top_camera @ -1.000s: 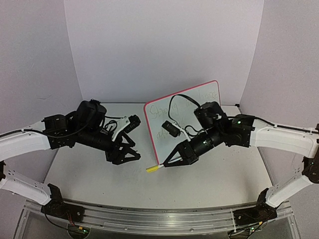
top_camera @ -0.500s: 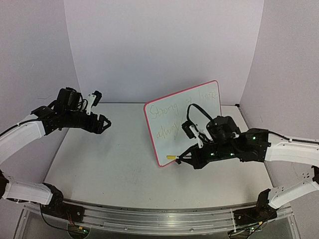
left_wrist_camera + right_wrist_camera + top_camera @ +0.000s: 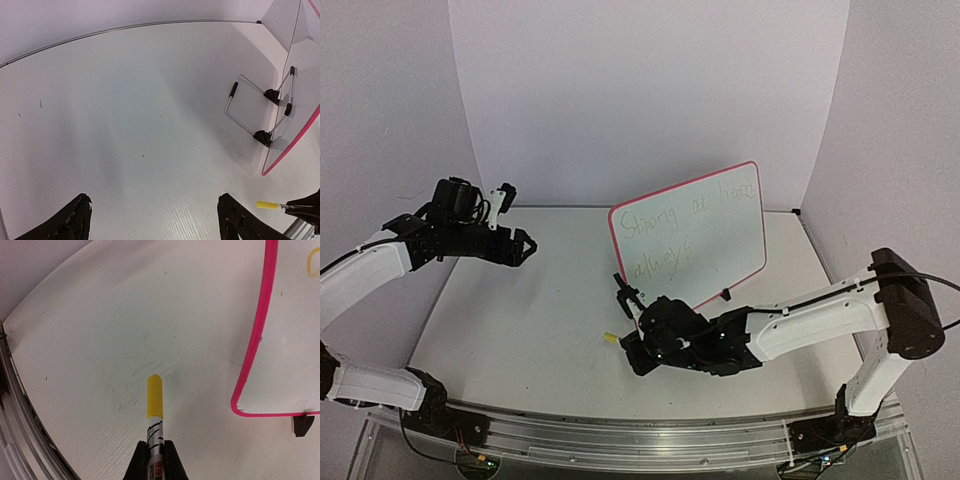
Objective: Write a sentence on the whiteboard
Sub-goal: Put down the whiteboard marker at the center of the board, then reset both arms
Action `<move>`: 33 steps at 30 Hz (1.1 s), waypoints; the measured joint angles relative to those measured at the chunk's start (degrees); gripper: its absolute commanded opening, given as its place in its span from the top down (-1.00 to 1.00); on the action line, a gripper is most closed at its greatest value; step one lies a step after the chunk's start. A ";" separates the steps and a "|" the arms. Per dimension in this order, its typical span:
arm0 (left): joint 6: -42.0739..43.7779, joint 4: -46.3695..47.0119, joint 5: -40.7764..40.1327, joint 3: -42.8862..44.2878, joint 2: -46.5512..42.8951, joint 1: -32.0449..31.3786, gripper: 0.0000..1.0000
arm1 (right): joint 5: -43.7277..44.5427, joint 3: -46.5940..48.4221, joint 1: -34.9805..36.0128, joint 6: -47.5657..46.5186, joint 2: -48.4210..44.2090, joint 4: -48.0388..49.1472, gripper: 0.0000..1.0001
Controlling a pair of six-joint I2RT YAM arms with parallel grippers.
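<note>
The whiteboard [image 3: 720, 240], white with a pink-red rim, stands tilted on the table's right half. The sentence [image 3: 665, 222] runs across it in two faint yellow-green lines. My right gripper [image 3: 628, 346] is low over the table just in front of the board's lower left corner [image 3: 240, 407]. It is shut on a marker [image 3: 154, 400] whose yellow cap points left, off the board. My left gripper [image 3: 525, 245] hangs open and empty at the far left. Its fingers [image 3: 75, 220] stand wide over bare tabletop.
The left wrist view shows the board's back, its wire stand [image 3: 245, 107] and black feet [image 3: 272, 95]. A black foot [image 3: 302, 424] sits under the front rim. The metal rail [image 3: 640, 440] lines the near edge. Walls close the back and sides.
My right gripper has come off the board and dropped left and forward with the marker. My left arm has pulled back to the far left and its jaws have widened.
</note>
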 measured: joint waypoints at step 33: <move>-11.74 2.89 -9.38 -0.05 -0.19 1.01 -0.98 | 6.09 -13.34 -11.45 -0.46 -18.90 -0.84 -0.97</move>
